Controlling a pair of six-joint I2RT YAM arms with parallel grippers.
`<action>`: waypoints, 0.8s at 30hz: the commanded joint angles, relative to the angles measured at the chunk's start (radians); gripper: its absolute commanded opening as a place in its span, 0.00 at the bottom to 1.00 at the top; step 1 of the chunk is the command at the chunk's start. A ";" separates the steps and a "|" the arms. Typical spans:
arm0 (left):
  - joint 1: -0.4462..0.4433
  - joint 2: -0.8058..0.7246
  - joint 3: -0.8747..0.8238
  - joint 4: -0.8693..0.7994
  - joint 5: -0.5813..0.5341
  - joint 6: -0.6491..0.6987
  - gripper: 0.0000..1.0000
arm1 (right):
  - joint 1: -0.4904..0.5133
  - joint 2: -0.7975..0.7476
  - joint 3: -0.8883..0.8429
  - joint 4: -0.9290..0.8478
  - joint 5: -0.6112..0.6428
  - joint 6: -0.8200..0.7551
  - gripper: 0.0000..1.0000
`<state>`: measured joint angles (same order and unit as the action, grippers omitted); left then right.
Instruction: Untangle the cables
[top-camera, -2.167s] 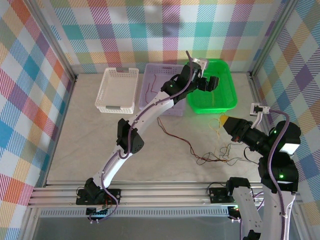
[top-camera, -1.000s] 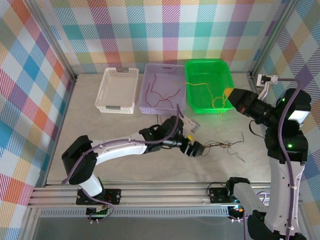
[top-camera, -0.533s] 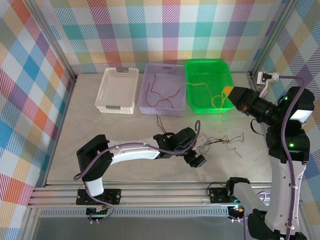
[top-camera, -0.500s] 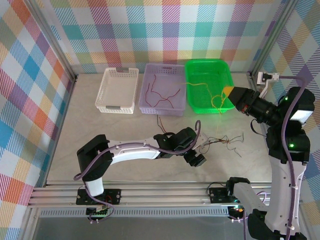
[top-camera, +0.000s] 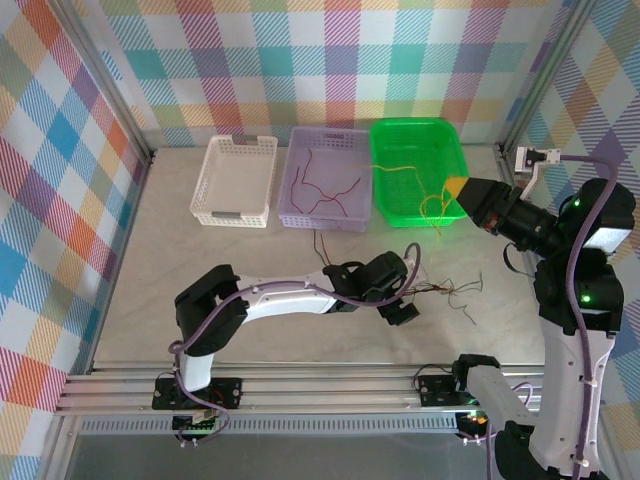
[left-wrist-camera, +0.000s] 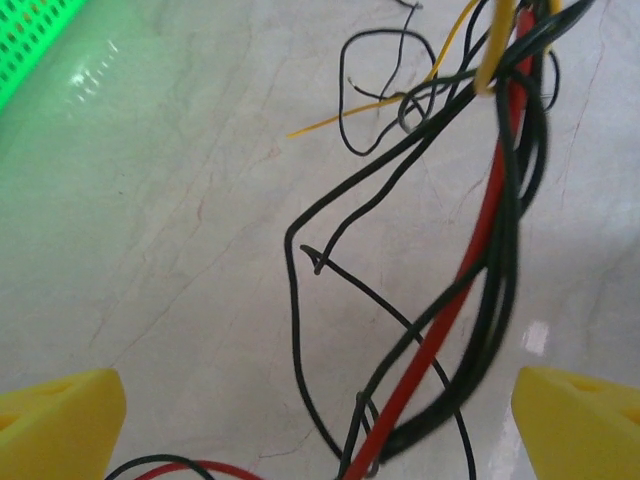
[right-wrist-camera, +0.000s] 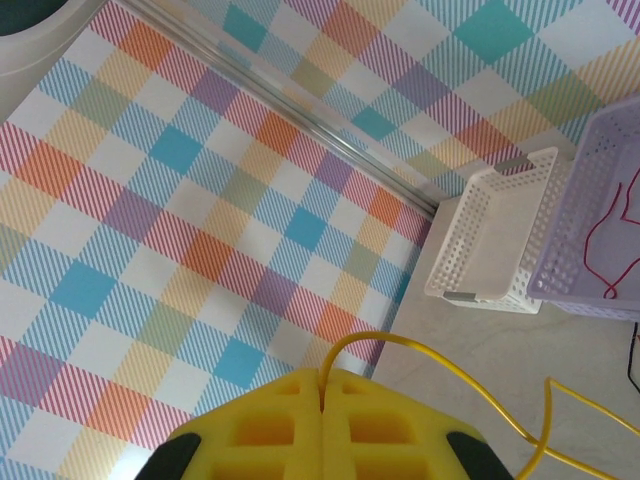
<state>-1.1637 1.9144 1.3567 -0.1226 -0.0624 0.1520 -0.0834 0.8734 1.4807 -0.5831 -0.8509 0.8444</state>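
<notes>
The left gripper (left-wrist-camera: 320, 425) stood spread to nearly its full width and empty. Its yellow fingertips (left-wrist-camera: 60, 425) framed the tangle (left-wrist-camera: 505, 200) of cables, which lay between and just ahead of them on the table (left-wrist-camera: 150, 200). A red cable (left-wrist-camera: 455, 300) and several black ones crossed there, none of them touched. A little over two seconds earlier this arm had been reaching over the green basket (top-camera: 418, 122). It had since swung down to the table, worked round to the near side of the tangle (top-camera: 440, 293) and narrowed its jaws slightly in the last second. I judged it to be lining up its next pick, not gripping yet.

The right gripper (right-wrist-camera: 322, 395) was fully shut on a yellow cable (right-wrist-camera: 420, 347), which looped out from between its pads. Earlier it had been somewhat lower. By this moment it had risen, so that in the overhead view the right gripper (top-camera: 456, 187) sat over the near right corner of the green basket. The yellow cable (top-camera: 437, 205) trailed below it across that edge. That suggested one yellow strand was nearly free and ready to drop in.

Left of the green basket, the purple basket (top-camera: 328, 131) already held red cables. Beyond it the white basket (top-camera: 240, 140) held nothing I could make out.

No brand, label or writing was legible.
</notes>
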 joint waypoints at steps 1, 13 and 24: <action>-0.005 0.025 0.028 0.014 0.032 0.036 0.97 | 0.007 -0.009 0.038 0.038 -0.030 0.022 0.00; 0.018 -0.005 -0.003 -0.035 0.088 0.023 0.20 | 0.008 0.000 0.098 -0.051 0.091 -0.060 0.00; 0.015 -0.291 -0.235 -0.113 -0.086 -0.126 0.00 | 0.006 0.104 0.213 -0.063 0.277 -0.126 0.00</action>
<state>-1.1488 1.7267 1.1587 -0.1711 -0.0742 0.0963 -0.0834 0.9440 1.6447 -0.6544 -0.6468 0.7620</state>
